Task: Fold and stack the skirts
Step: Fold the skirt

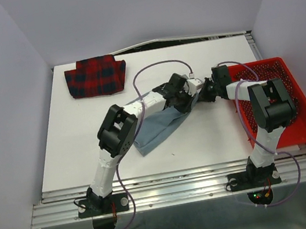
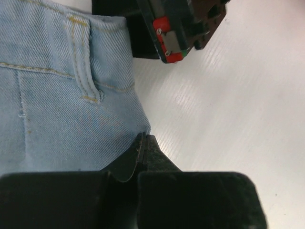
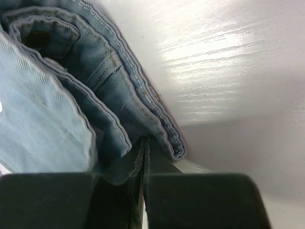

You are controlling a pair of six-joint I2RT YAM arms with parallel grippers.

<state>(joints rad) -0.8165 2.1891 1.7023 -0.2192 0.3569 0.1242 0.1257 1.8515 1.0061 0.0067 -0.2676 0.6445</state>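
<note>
A light blue-grey denim skirt (image 1: 158, 126) lies rumpled mid-table. The left gripper (image 2: 141, 150) and right gripper (image 3: 144, 157) each pinch its edge, fingers closed tight on cloth. A folded red-and-navy plaid skirt (image 1: 95, 76) rests at the white table's (image 1: 86, 137) far left corner.

From where I stand, the plaid skirt (image 1: 96, 76) at ten o'clock on the white surface (image 1: 216, 139) shows bright red crossed by dark navy bands. Near the centre, the denim skirt (image 1: 158, 130) is a pale washed blue-grey with tan stitching (image 2: 88, 81) and a lighter inner face. At three o'clock the basket (image 1: 301, 138) is vivid red. The left gripper (image 2: 143, 148) and right gripper (image 3: 144, 145) are black, the right one carrying a red-and-green fitting (image 2: 167, 36). The cables (image 1: 151, 66) are lilac.
</note>
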